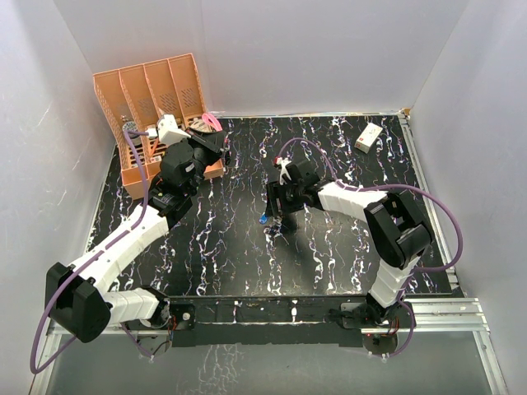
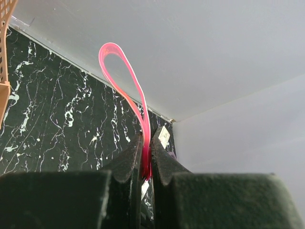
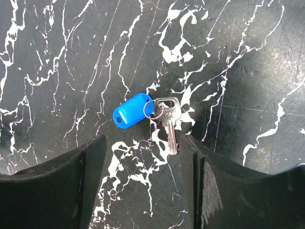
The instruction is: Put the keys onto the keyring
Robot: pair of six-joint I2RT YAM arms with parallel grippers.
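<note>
Left wrist: left claw (image 2: 146, 157) clamped tight on keyring (image 2: 125, 90), pink loop rising above it.
Right wrist: right claw (image 3: 143, 152) parted, empty; keys (image 3: 164, 114) flat on tabletop (image 3: 248, 71) between its fingers.
Top external: keyring beside orange rack (image 1: 146, 90); keys mid-tabletop.

**A:** In the right wrist view the keys (image 3: 131, 110) are sharp, with a small glint on the metal. Up and right of them a dull grey sheen lies on the table (image 3: 248, 71).

**B:** Below them the picture goes black and soft. From above, the light is bright and even, and the shadows right of the keys are soft-edged.

**A:** In the left wrist view the keyring (image 2: 145, 133) glows translucent pink against a flat grey wall (image 2: 214, 57). The dark foreground is grainy.
</note>
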